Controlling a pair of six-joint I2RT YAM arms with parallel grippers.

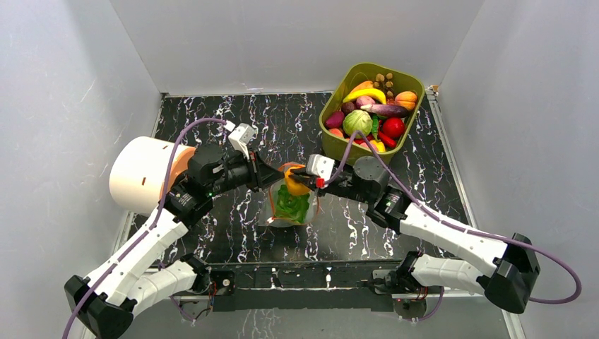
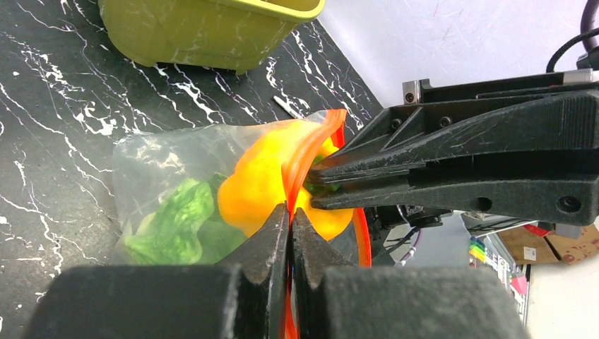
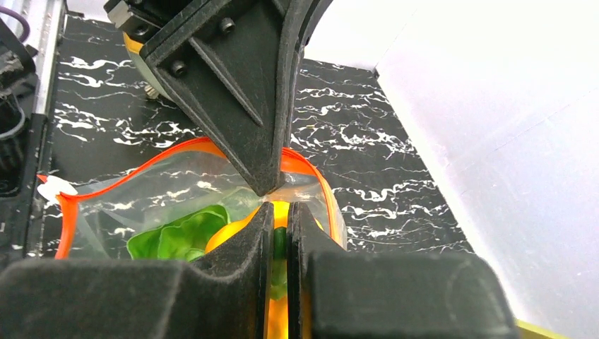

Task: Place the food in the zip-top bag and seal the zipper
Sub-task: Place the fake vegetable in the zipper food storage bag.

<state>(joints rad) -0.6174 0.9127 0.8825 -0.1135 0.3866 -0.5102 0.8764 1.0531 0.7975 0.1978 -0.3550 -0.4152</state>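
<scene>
The clear zip-top bag (image 1: 288,210) hangs over mid-table with a green lettuce (image 1: 291,206) inside. My left gripper (image 1: 274,176) is shut on the orange-red zipper strip (image 2: 305,152) at the bag's mouth and holds it up. My right gripper (image 1: 297,171) is shut on the green stem (image 3: 280,244) of a yellow-orange pepper (image 2: 258,187), which sits in the bag's open mouth. In the right wrist view the strip (image 3: 169,152) curves open around the lettuce (image 3: 176,236) and pepper (image 3: 233,233). The white slider tab (image 3: 56,191) is at the strip's left end.
An olive-green tub (image 1: 372,113) with several toy fruits and vegetables stands at the back right. A white cylinder (image 1: 141,173) stands at the left beside the left arm. Grey walls enclose the table on three sides.
</scene>
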